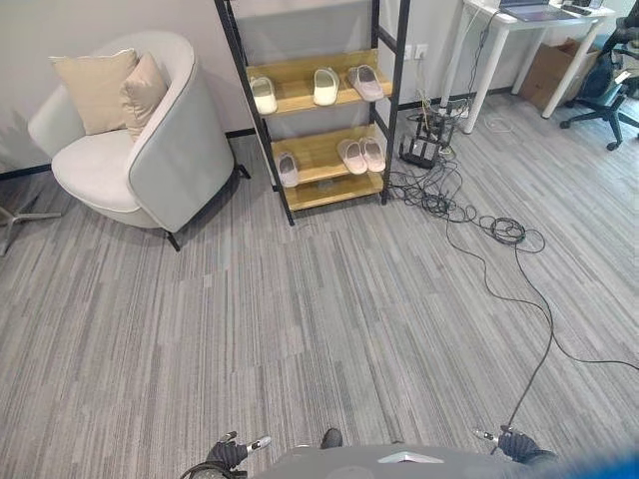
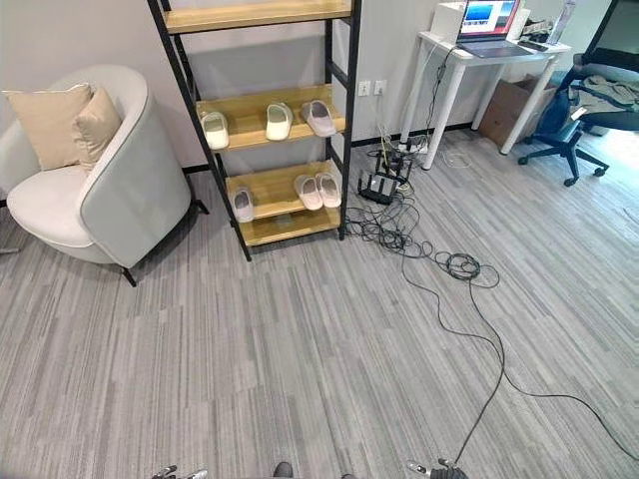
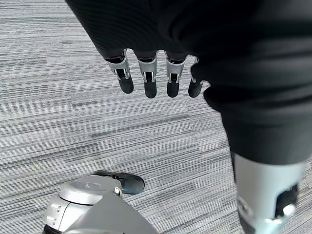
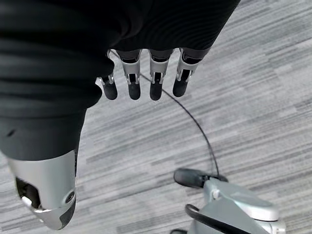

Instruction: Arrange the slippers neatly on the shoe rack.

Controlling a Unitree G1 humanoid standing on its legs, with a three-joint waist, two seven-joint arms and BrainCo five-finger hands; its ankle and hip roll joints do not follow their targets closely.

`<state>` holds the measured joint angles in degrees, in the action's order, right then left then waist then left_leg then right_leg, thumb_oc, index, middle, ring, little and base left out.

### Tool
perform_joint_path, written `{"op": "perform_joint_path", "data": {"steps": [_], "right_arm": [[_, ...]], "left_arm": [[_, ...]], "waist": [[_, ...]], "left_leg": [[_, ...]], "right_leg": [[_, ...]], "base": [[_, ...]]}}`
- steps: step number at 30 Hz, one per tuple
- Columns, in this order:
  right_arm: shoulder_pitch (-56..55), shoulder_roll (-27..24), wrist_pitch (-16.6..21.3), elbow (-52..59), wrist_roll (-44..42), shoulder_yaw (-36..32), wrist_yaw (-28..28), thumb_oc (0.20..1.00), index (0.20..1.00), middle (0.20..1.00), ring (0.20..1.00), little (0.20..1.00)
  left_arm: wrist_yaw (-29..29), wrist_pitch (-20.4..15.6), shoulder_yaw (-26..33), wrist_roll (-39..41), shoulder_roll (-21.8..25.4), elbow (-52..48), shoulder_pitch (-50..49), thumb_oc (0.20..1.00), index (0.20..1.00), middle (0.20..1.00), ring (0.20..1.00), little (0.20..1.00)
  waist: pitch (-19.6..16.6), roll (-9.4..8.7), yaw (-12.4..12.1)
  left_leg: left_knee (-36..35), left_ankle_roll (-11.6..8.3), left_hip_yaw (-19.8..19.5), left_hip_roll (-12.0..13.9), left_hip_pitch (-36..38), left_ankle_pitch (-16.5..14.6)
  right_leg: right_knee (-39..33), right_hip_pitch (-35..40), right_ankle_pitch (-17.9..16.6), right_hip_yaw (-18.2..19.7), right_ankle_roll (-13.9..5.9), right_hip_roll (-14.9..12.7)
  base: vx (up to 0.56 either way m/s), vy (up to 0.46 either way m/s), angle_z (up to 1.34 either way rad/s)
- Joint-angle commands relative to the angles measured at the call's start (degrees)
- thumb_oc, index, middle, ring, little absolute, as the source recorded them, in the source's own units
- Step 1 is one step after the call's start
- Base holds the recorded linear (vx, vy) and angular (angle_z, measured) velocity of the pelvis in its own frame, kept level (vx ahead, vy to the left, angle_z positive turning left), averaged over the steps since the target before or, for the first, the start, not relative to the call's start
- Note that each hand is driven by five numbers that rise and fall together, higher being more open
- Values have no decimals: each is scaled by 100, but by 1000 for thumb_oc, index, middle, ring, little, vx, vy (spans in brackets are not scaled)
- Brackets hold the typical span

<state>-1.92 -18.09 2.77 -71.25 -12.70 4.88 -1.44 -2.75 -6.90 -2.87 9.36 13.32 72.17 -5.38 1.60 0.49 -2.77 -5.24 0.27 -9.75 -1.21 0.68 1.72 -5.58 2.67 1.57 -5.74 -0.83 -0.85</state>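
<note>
Well across the grey striped carpet floor (image 1: 329, 319) from the robot stands the shoe rack (image 1: 319, 100), a black metal frame with wooden shelves set against the wall, and all the slippers in sight already lie on it. On the upper of the two lower shelves there are three: a white slipper (image 1: 264, 95) toward the left, another white one (image 1: 325, 86) in the middle and a greyish-pink slipper (image 1: 365, 82) at the right end, each apart from its neighbours. On the shelf just above the bottom one (image 1: 324, 160) a single pale slipper (image 1: 288, 169) lies at the left, and a pink pair (image 1: 360, 155) lies side by side, touching or very nearly so, toward the right. Left of the rack is a pale round armchair (image 1: 150, 150) with two beige cushions (image 1: 110, 88) leaning in its back (one tucked partly behind the other). Right of the rack a tangle of black cables (image 1: 439, 195) spreads over the floor near a white desk (image 1: 519, 40) carrying a laptop (image 2: 486, 22), with a cardboard box (image 1: 552, 68) under it and an office chair (image 1: 609, 80) beyond. The left hand (image 3: 151, 80) hangs low by the robot's side, its fingers straight and relaxed, holding nothing, above bare carpet. The right hand (image 4: 146, 80) hangs likewise at the other side, fingers extended and empty, over the floor
</note>
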Motion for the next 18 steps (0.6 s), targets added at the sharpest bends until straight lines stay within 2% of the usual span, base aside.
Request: {"op": "perform_joint_path", "data": {"steps": [1, 3, 6, 7, 8, 9, 10, 11, 12, 13, 16, 17, 18], "right_arm": [[150, -255, 77, 209, -112, -54, 102, 1000, 1000, 1000, 1000, 1000], [200, -331, 95, 260, -120, -60, 148, 1000, 1000, 1000, 1000, 1000], [281, -438, 122, 332, -46, -19, 190, 1000, 1000, 1000, 1000, 1000], [365, -469, 151, 378, -21, 32, 228, 1000, 1000, 1000, 1000, 1000], [402, -475, 164, 399, -6, 71, 242, 1000, 1000, 1000, 1000, 1000], [495, -552, 143, 341, 81, 166, 307, 1000, 1000, 1000, 1000, 1000], [495, -552, 144, 341, 81, 166, 306, 1000, 1000, 1000, 1000, 1000], [506, -511, 137, 317, 137, 199, 344, 1000, 1000, 1000, 1000, 1000], [506, -483, 134, 316, 170, 228, 345, 1000, 1000, 1000, 1000, 1000], [575, -393, 127, 357, 308, 343, 380, 1000, 1000, 1000, 1000, 1000], [585, -262, 103, 418, 477, 389, 410, 1000, 1000, 1000, 1000, 1000], [555, -140, 82, 456, 471, 397, 361, 1000, 1000, 1000, 1000, 1000], [572, -62, 75, 459, 471, 414, 356, 1000, 1000, 1000, 1000, 1000]], "left_arm": [[-28, -57, -88, -144, 189, 212, 408, 1000, 1000, 1000, 1000, 1000], [-24, -66, -117, -101, 206, 161, 448, 1000, 1000, 1000, 1000, 1000], [-4, -91, -132, -27, 263, 59, 510, 1000, 1000, 1000, 1000, 1000], [-23, -107, -205, -7, 287, -74, 630, 1000, 1000, 1000, 1000, 1000], [-34, -110, -232, -5, 290, -131, 677, 1000, 1000, 1000, 1000, 1000], [-77, -121, -374, -92, 262, -269, 792, 1000, 1000, 1000, 1000, 1000], [-77, -120, -374, -93, 262, -270, 792, 1000, 1000, 1000, 1000, 1000], [-85, -107, -391, -196, 231, -201, 734, 1000, 1000, 1000, 1000, 1000], [-96, -98, -395, -232, 226, -161, 699, 1000, 1000, 1000, 1000, 1000], [-108, -73, -346, -265, 256, 27, 621, 1000, 1000, 1000, 1000, 1000], [-137, 4, -193, -353, 309, 277, 441, 1000, 1000, 1000, 1000, 1000], [-114, 36, -95, -323, 427, 340, 403, 1000, 1000, 1000, 1000, 1000], [-128, 46, -70, -321, 510, 348, 424, 1000, 1000, 1000, 1000, 1000]], "waist": [[108, -211, -52], [181, -210, -44], [306, -269, -74], [509, -309, -121], [576, -322, -143], [698, -368, -183], [699, -370, -187], [646, -405, -274], [617, -408, -329], [531, -448, -539], [400, -576, -586], [345, -706, -590], [341, -748, -590]], "left_leg": [[49, -200, -275, 106, 121, -344], [148, -236, -291, 162, 65, -370], [737, -343, -288, 249, -195, -469], [1481, -449, -178, 255, -618, -259], [1751, -459, -86, 253, -786, -152], [2162, -345, 640, 343, -1426, -167], [2166, -342, 645, 341, -1425, -172], [1704, -279, 839, 173, -1634, -283], [1419, -275, 844, 97, -1631, -188], [1003, -320, 706, -52, -1914, 182], [701, -179, 546, -113, -1577, 191], [757, -57, 547, -147, -1418, 62], [760, 12, 541, -156, -1325, -5]], "right_leg": [[68, -118, -76, -129, -412, -235], [186, -193, -8, -126, -360, -192], [343, -284, 120, -113, -252, -91], [371, -239, 160, -164, -192, -89], [364, -215, 164, -197, -162, -93], [197, -31, 207, -424, -164, -171], [193, -28, 207, -421, -167, -174], [105, 83, 230, -510, -242, -223], [91, 127, 258, -513, -266, -217], [117, 240, 395, -429, -298, -124], [388, 256, 437, -424, -401, -195], [793, 236, 440, -374, -518, -319], [1085, 141, 397, -358, -615, -372]], "base": [[33, -123, 1], [29, -128, 1], [43, -151, 4], [-1, -109, 5], [98, -90, 30], [120, -27, 26], [284, 68, 61], [227, 129, 58], [433, 285, 61], [355, 256, 19], [336, 232, -67], [365, 272, -38], [288, 224, -3]]}}
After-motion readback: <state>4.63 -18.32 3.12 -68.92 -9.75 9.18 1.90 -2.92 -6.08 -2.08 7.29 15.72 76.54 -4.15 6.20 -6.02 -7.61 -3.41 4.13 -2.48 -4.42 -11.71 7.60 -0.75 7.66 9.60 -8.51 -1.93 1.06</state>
